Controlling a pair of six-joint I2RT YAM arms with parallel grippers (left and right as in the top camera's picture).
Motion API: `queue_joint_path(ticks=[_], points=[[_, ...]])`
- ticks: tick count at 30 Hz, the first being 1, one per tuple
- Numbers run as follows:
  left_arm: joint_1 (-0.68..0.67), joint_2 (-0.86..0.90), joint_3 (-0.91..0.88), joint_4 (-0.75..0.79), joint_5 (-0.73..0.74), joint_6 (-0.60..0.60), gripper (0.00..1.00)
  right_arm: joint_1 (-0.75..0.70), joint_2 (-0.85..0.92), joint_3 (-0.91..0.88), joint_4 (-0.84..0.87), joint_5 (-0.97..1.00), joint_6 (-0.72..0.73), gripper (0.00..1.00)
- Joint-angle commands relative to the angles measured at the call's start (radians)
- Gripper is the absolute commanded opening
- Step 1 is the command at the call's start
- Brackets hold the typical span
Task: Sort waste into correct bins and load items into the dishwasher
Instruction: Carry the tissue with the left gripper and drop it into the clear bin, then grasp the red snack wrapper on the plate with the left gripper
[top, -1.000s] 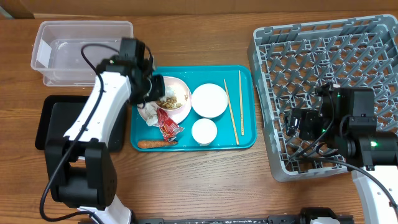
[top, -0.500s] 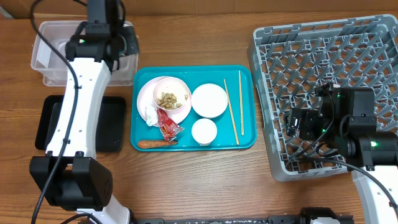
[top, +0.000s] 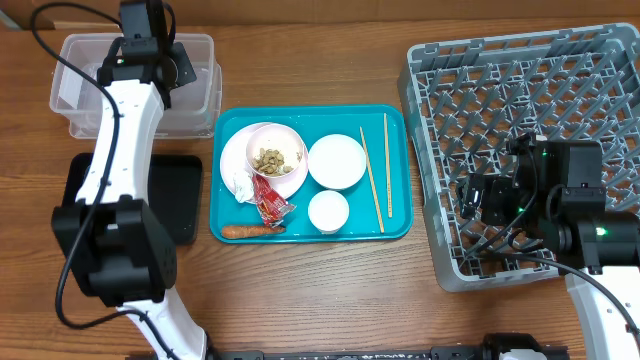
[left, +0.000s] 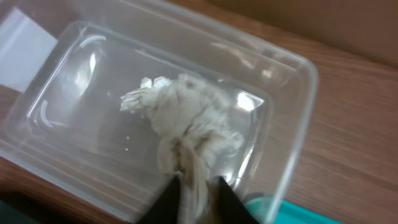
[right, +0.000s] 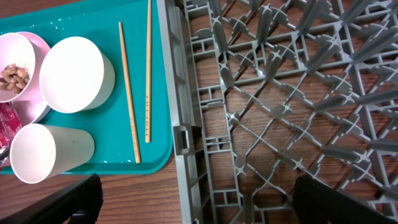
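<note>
The crumpled tissue (left: 186, 121) is being let go by the opening fingers of the left gripper (left: 196, 190) and hangs over the inside of the clear tub (top: 70, 95), at the far left corner of the counter; whether it touches the bottom I cannot tell. The black tray (top: 185, 200) lies just in front of the tub, near the left edge. On the teal tray (top: 395, 225) in the middle lie the plate (top: 235, 150), the red wrapper (top: 268, 205) and the chopsticks (top: 372, 180). The right gripper (right: 196, 186) is spread wide above the dish rack (top: 520, 90), at the right edge
</note>
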Motion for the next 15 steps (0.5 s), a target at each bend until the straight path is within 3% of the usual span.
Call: queue_joint_path(ticks=[1,2,5,11,15], points=[[0.000,0.005,0.020,0.019,-0.016,-0.011,0.57,0.004,-0.002,0.034,0.006,0.010,0.000,1.00],[0.000,-0.001,0.021,0.019,-0.011,-0.011,0.67,0.004,-0.002,0.034,0.005,0.010,0.000,1.00],[-0.005,-0.038,0.022,-0.015,0.045,-0.011,0.76,0.004,-0.002,0.034,0.006,0.010,0.000,1.00],[-0.048,-0.175,0.021,-0.346,0.256,-0.028,0.78,0.004,-0.002,0.034,0.006,0.010,0.000,1.00],[-0.097,-0.211,0.021,-0.591,0.286,-0.061,0.82,0.004,-0.002,0.034,0.005,0.010,0.000,1.00]])
